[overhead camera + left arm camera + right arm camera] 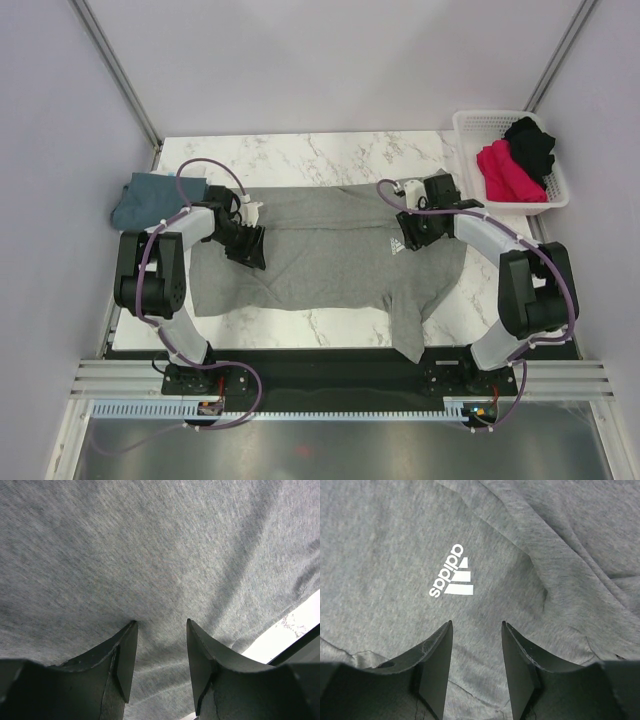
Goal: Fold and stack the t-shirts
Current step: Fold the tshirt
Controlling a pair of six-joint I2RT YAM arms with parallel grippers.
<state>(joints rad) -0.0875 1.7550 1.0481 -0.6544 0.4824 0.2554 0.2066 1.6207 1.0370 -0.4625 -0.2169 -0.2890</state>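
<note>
Four shirts found, one in work.

Largest first. Table (330, 150): marble top, carrying the grey shirt (330, 255). Spread wide across the middle, wrinkled, with one sleeve (408, 335) hanging over the near edge.

Basket (560, 190): right beside the grey shirt's far right corner, holding a pink shirt (505, 170) and a black shirt (530, 143) in a heap, unfolded.

Teal shirt (145, 198): folded flat just beside the grey shirt's far left corner.

Left gripper (248, 248): down at the grey shirt's left part, jaws parted about halfway, nothing between them. Tips at the cloth; cannot tell whether pressing.

Right gripper (412, 232): at the grey shirt's right part, just beside the logo (452, 577), jaws likewise parted and empty.

Hazards, as judged:
- Pleat pinched instead of an edge, if closed here mid-panel; crooked fold to follow.
- Hanging sleeve dragging the grey shirt off the near edge, or getting trapped inside the fold.
- Skewed fold from uneven lift between the two sides.
- Creases near the logo pressed in if not smoothed first.
- Teal shirt swept aside by the left arm, given how close it lies.
</note>
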